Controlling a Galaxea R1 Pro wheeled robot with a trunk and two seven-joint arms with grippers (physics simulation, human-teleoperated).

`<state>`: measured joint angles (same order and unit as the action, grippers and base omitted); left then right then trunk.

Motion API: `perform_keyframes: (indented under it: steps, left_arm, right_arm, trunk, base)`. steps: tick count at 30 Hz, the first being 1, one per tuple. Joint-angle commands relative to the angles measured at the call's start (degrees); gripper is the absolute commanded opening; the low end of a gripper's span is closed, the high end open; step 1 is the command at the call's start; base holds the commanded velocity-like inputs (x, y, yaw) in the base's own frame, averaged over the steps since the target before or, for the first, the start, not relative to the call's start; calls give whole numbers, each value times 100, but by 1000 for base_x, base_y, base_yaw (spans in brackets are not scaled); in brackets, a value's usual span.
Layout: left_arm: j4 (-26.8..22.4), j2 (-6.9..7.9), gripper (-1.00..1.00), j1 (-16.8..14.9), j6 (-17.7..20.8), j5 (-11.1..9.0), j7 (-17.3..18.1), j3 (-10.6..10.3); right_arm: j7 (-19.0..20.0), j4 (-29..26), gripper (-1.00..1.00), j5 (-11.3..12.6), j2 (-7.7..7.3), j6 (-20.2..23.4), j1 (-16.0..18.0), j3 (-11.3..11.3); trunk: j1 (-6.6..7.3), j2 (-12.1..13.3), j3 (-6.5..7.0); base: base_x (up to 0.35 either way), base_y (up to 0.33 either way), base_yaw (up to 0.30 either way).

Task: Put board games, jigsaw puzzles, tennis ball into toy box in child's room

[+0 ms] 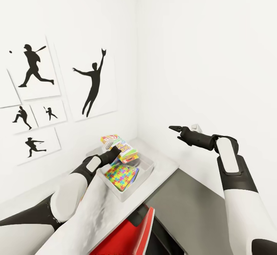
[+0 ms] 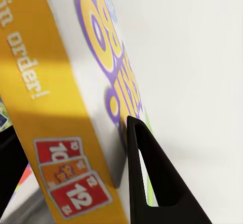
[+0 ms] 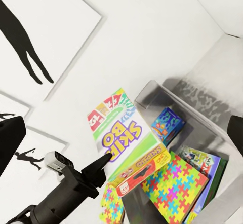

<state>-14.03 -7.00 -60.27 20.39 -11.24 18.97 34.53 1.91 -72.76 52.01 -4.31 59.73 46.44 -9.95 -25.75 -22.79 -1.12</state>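
My left gripper is shut on the "SKIP BO" board game, holding it tilted over the far left part of the toy box on the table. In the left wrist view the box sits between the black fingers. Inside the toy box lie a small blue board game, another game box and two jigsaw puzzles. My right gripper hangs open in the air to the right, its fingers wide apart. The tennis ball and the bed are out of view.
The table fills the room's corner, with white walls close behind and to the right of the toy box. Black silhouette sports pictures hang on the left wall. A red chair stands under the table's near edge. Grey floor lies to the right.
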Motion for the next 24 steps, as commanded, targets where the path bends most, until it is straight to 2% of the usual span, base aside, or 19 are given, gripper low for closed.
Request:
perform_keyframes:
  steps: [1,24]
  left_arm:
    - [-12,-3,-100,-3,51,-58,-5,18]
    - [-12,2,-100,-3,46,-47,10,19]
  right_arm:
    - [20,-1,100,-16,0,27,6,-7]
    - [20,-10,100,-15,0,27,6,-3]
  trunk:
    - [-3,-13,-21]
    - [-3,-13,-236]
  base:
    - [0,0,0]
    - [0,0,0]
